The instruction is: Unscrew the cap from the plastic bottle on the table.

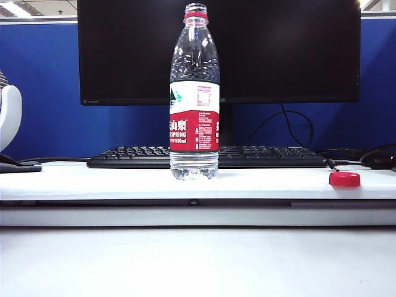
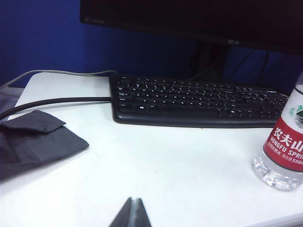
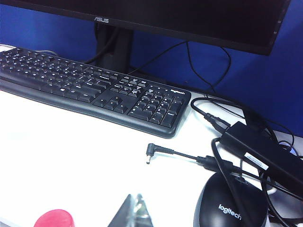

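Both end effectors (image 2: 133, 213) (image 3: 135, 213) closed (empty).

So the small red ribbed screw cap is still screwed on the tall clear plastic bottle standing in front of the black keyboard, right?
No. The cap is off, lying on the white table, apart from the bottle; the exterior view shows its bare neck. The bottle does stand before the keyboard.

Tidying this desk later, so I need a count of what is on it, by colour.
Black: 4, keyboard, mouse, power adapter, monitor
Red: 1, cap
Clear: 1, plastic bottle
Grey: 1, cloth pouch
Total: 7
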Controlling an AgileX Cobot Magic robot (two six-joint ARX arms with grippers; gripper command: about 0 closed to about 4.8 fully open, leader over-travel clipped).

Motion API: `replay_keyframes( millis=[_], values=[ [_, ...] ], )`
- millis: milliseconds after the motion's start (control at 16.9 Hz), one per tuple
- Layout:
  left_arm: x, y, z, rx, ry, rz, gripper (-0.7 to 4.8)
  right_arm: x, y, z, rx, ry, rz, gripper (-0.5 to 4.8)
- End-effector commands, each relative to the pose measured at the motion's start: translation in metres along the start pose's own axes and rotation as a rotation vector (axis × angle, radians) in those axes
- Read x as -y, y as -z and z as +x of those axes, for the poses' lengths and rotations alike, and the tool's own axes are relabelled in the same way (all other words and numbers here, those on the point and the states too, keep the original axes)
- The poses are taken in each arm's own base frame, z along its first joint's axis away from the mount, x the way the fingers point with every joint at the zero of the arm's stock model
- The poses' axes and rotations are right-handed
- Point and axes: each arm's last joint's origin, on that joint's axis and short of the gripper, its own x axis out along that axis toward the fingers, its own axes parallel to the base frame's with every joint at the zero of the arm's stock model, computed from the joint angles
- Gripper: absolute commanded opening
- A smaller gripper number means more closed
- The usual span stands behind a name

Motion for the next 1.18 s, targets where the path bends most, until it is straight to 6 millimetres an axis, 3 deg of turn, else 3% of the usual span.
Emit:
replay_keyframes(
  millis=[59, 177, 295, 354, 532, 1181],
  values=[
    [0.0, -0.001, 0.0, 0.012, 0.002, 0.003, -0.03, 0.0, -0.001, 0.0, 0.015, -0.001, 0.005, -0.05],
    [0.0, -0.001, 0.0, 0.008, -0.001, 0.011, -0.03, 0.0, -0.001, 0.0, 0.015, -0.001, 0.005, -0.05],
    [-0.001, 0.001, 0.0, -0.008, -0.022, 0.191, -0.03, 0.0, -0.001, 0.0, 0.015, -0.001, 0.005, -0.05],
    [-0.002, 0.002, 0.0, -0.023, -0.064, 0.195, -0.03, 0.0, -0.001, 0.0, 0.015, -0.001, 0.005, -0.05],
    [-0.01, 0.004, -0.002, -0.024, -0.336, 0.086, -0.03, 0.0, -0.001, 0.0, 0.014, -0.001, 0.007, -0.05],
    [-0.014, 0.002, -0.003, 0.0, -0.379, 0.033, -0.03, 0.0, -0.001, 0.0, 0.014, -0.001, 0.007, -0.05]
  ],
)
